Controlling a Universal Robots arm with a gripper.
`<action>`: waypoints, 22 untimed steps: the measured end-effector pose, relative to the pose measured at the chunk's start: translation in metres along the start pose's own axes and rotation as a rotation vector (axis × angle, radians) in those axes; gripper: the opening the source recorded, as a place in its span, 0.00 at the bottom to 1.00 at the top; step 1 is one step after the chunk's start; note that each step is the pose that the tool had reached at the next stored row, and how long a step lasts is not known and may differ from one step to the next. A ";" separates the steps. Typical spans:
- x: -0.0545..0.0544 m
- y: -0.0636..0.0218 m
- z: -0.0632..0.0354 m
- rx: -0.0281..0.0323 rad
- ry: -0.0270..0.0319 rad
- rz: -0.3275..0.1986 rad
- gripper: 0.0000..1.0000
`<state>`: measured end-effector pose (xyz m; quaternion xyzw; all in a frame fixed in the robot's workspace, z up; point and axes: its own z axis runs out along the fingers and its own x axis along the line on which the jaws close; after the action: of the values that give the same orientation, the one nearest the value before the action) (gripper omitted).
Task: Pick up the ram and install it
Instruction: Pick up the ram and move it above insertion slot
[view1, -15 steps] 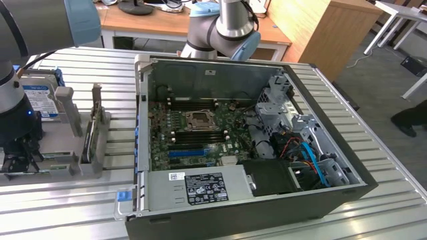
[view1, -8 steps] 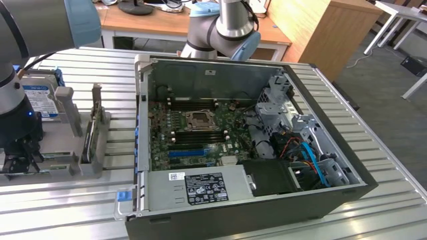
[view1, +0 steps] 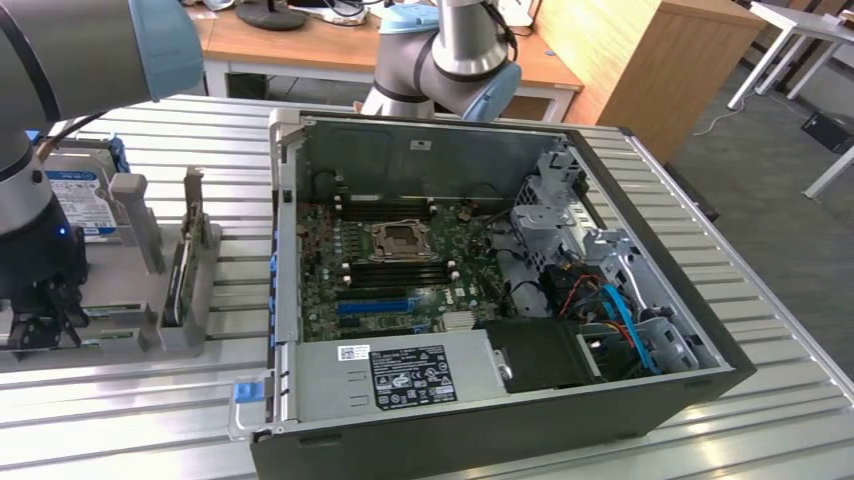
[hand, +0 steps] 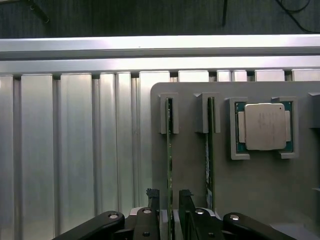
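Closest to the wrist camera, the black two-fingered gripper (hand: 169, 195) has its jaws released. One finger stands on each side of the ram (hand: 170, 150), a long, thin green circuit-board stick seen edge-on. There is a sliver of gap at either face, so nothing is grasped yet.

The ram stands on edge in the slot along the outer edge of the flat grey plastic fixture plate (hand: 250, 195), the edge that meets the bare slats of the silver aluminium table (hand: 60, 150). A second green stick (hand: 208, 150) sits in the next slot, between the ram and a square silver-capped processor chip (hand: 263, 126) lying in its own pocket.

I judge the pick-up step to be in hand, at the point just before the grip. Closing would call for the pads to meet the board's flat faces squarely, clear of the neighbouring stick, and the lift for a straight pull out of the end holders.

The wrist view gives that fine alignment. The exterior view gives the destination: the gripper (view1: 34, 315) hangs low over the fixture at the table's edge on the exterior view's left. Well apart from it, an open dark-grey computer case (view1: 667, 400) lies on its side, with a green motherboard (view1: 400, 290) and dark memory slots (view1: 394, 272) beside the processor socket.
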<state>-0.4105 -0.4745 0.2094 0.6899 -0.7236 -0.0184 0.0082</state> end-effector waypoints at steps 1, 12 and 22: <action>0.000 0.0000 0.0006 0.0000 0.0001 0.000 0.30; -0.001 -0.0006 0.0023 -0.0001 0.0004 -0.015 0.30; -0.003 -0.0005 0.0053 -0.0003 0.0005 -0.015 0.30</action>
<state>-0.4100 -0.4716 0.2041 0.6952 -0.7185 -0.0184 0.0083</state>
